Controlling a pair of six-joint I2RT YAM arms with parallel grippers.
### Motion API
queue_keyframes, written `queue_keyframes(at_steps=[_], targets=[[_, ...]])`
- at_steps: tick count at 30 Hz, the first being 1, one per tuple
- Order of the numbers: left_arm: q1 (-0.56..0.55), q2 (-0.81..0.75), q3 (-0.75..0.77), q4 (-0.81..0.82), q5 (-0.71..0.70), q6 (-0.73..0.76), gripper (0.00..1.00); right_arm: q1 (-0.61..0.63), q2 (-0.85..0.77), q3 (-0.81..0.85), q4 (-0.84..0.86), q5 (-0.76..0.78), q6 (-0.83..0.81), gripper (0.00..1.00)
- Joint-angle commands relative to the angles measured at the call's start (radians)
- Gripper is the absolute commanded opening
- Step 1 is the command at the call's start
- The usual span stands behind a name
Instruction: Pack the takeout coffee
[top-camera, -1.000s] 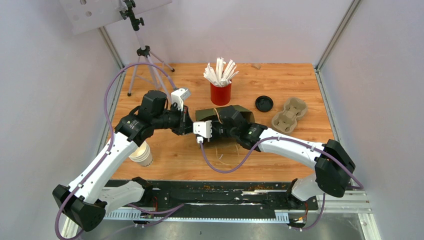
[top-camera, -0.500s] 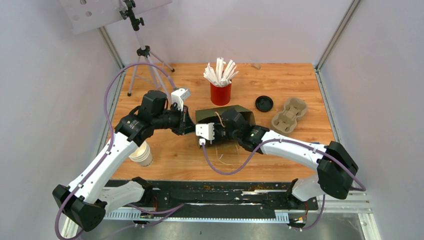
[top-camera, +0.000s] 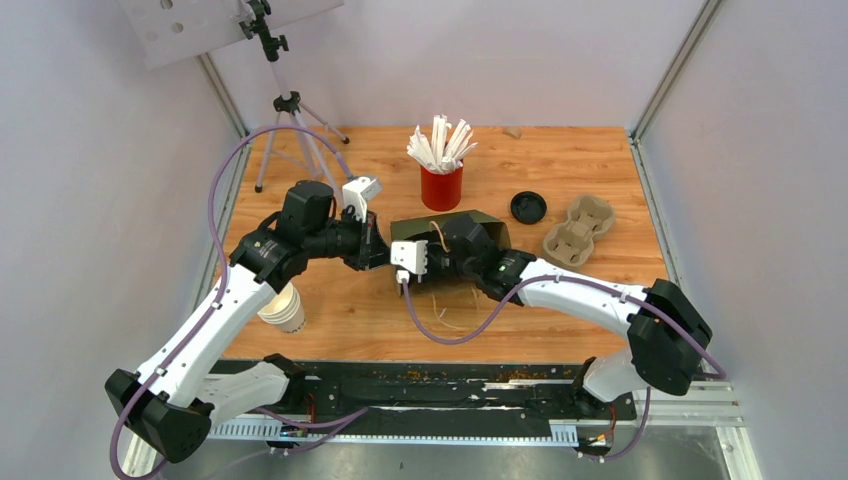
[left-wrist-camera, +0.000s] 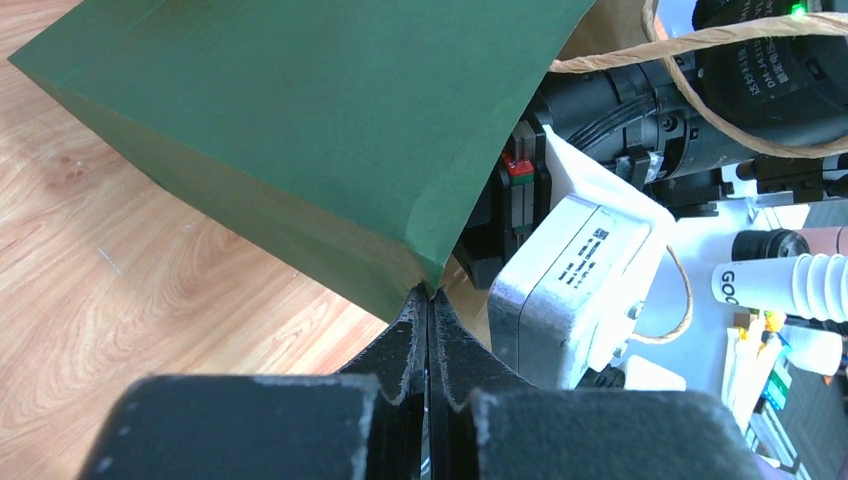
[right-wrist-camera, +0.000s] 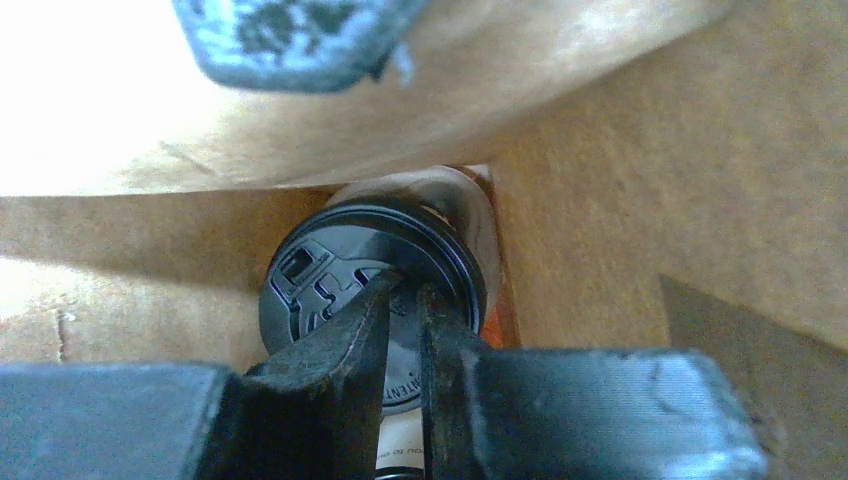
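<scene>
The green paper bag (top-camera: 470, 221) stands upright mid-table, mouth up. My left gripper (top-camera: 378, 248) is shut on the edge of the bag's mouth (left-wrist-camera: 430, 290), pinching the green paper (left-wrist-camera: 300, 120). My right arm reaches into the bag; its gripper does not show in the top view. In the right wrist view, the takeout coffee (right-wrist-camera: 330, 270), a white cup with a black lid, sits deep among the brown inner walls. My right gripper (right-wrist-camera: 408, 292) is closed narrowly over the middle of the lid.
A red cup of white sticks (top-camera: 441, 185) stands just behind the bag. A loose black lid (top-camera: 528, 207) and a cardboard cup carrier (top-camera: 578, 230) lie to the right. Stacked paper cups (top-camera: 283, 307) sit under my left arm. A tripod (top-camera: 290, 130) stands back left.
My right wrist has shifted only slightly at the bag's mouth. The left arm and the bag have stayed put.
</scene>
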Motion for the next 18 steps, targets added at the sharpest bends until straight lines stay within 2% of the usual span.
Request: queue_keyframes(at_steps=[1,18], targets=[[-0.003,-0.005,0.02,0.03,0.037,-0.008,0.0,-0.012,0.006,0.008,0.083,0.004,0.03,0.17],[-0.003,-0.008,0.014,0.038,0.046,-0.015,0.0,-0.018,0.042,-0.01,0.14,0.051,0.069,0.17]])
